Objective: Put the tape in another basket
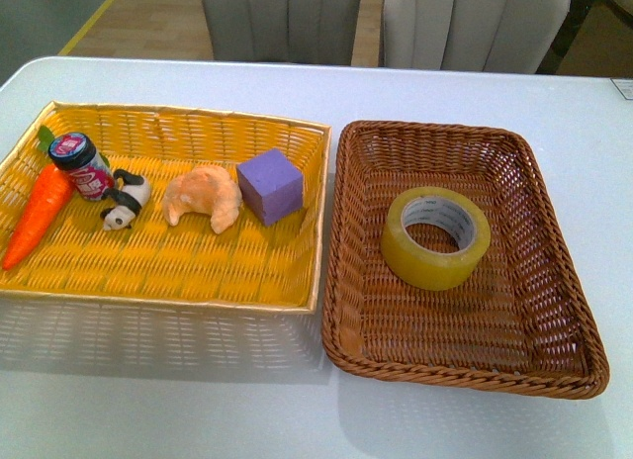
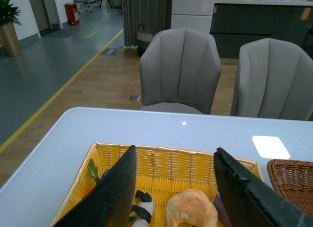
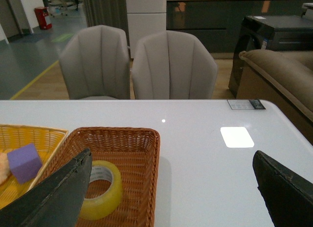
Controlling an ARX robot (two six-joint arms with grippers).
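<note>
A white table (image 1: 495, 93) carried two baskets side by side. The yellow basket (image 1: 178, 271) lay at nine o'clock, holding a carrot (image 1: 38, 214), croissant (image 1: 205, 197), purple block (image 1: 269, 185), small jar (image 1: 82, 164) and panda figure (image 1: 126, 201). The brown basket (image 1: 554, 311) lay at three o'clock with the tape (image 1: 435, 237) flat near its middle. The left gripper (image 2: 173, 188) stood partly closed and the right gripper (image 3: 171, 197) wide apart, both holding nothing.

The tape (image 1: 436, 237) is translucent yellow with a white core. The basket (image 1: 554, 241) is brown woven wicker; the other basket (image 1: 168, 261) is bright yellow weave. The cube (image 1: 269, 185) is purple, the carrot (image 1: 38, 214) orange, the desk (image 1: 198, 410) white.
</note>
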